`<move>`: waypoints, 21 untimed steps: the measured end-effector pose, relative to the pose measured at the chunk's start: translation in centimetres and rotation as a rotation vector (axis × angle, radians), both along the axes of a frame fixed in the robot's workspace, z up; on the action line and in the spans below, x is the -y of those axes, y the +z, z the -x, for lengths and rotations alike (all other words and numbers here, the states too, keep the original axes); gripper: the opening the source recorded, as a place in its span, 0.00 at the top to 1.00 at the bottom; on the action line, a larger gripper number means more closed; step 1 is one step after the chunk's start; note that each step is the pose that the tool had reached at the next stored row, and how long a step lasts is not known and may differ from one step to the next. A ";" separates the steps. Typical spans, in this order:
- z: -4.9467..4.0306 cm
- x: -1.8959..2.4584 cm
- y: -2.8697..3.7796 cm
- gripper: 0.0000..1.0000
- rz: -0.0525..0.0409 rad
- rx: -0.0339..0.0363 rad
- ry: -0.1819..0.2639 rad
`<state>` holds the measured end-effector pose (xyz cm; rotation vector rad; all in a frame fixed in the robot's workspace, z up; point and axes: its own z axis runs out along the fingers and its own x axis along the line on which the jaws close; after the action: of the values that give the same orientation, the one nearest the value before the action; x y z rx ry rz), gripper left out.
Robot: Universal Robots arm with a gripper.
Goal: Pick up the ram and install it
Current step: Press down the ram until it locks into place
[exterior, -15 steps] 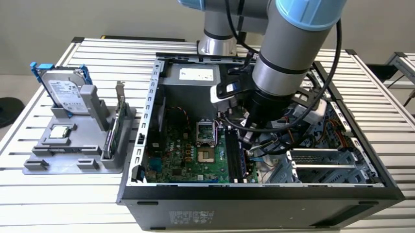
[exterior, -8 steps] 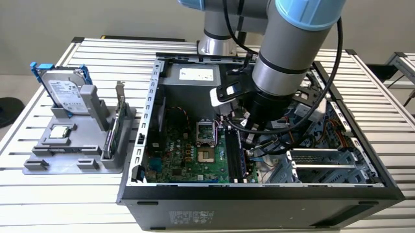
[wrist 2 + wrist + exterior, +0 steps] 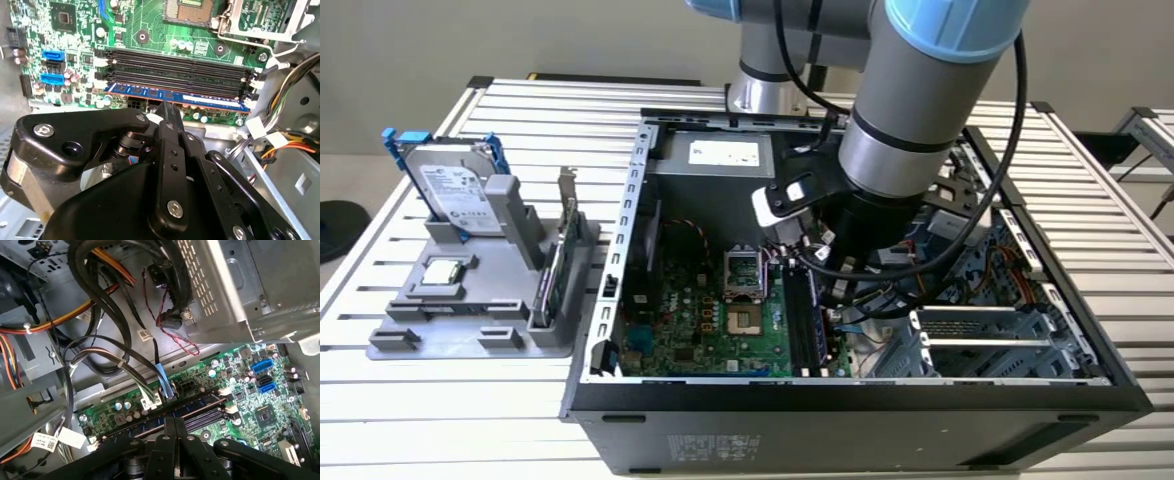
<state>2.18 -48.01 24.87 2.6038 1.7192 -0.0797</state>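
Sitting slotted beneath gripper (image 3: 167, 107): ram (image 3: 175, 96)

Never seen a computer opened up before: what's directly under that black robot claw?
The gripper sits over a blue ram stick standing in the outermost black motherboard slot. The gripper body hides the stick's near side.

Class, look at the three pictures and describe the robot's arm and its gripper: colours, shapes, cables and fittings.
The arm is a thick grey tube with a light blue joint cap. Black cables loop down beside it. The gripper is matte black, built of flat jointed links fastened with silver screws, narrowing toward the tips.
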 end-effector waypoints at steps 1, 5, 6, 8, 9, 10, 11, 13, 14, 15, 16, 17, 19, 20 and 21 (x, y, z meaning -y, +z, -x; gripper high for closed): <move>0.00 0.00 0.00 1.00 0.0001 0.0000 0.013; 0.01 -0.01 -0.01 1.00 0.0000 0.0000 0.067; 0.01 -0.01 -0.01 1.00 0.0000 0.0000 0.081; 0.01 -0.02 -0.02 1.00 0.0000 0.0000 0.107; 0.01 -0.02 -0.02 1.00 0.0000 0.0000 0.121; 0.01 -0.02 -0.02 1.00 0.0000 0.0000 0.134; 0.02 -0.03 -0.03 1.00 0.0000 0.0000 0.148; 0.02 -0.03 -0.04 1.00 0.0000 0.0000 0.176; 0.02 -0.03 -0.04 1.00 -0.0001 0.0000 0.190; 0.02 -0.03 -0.05 1.00 -0.0001 0.0000 0.203; 0.02 -0.03 -0.05 1.00 -0.0002 0.0000 0.217; 0.02 -0.03 -0.06 1.00 -0.0004 0.0000 0.232; 0.02 -0.04 -0.10 1.00 -0.0023 0.0002 0.256; 0.02 -0.05 -0.11 1.00 -0.0036 0.0004 0.266; 0.02 -0.07 -0.14 1.00 -0.0049 0.0006 0.277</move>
<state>2.16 -47.94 24.73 2.3395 2.0603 -0.0695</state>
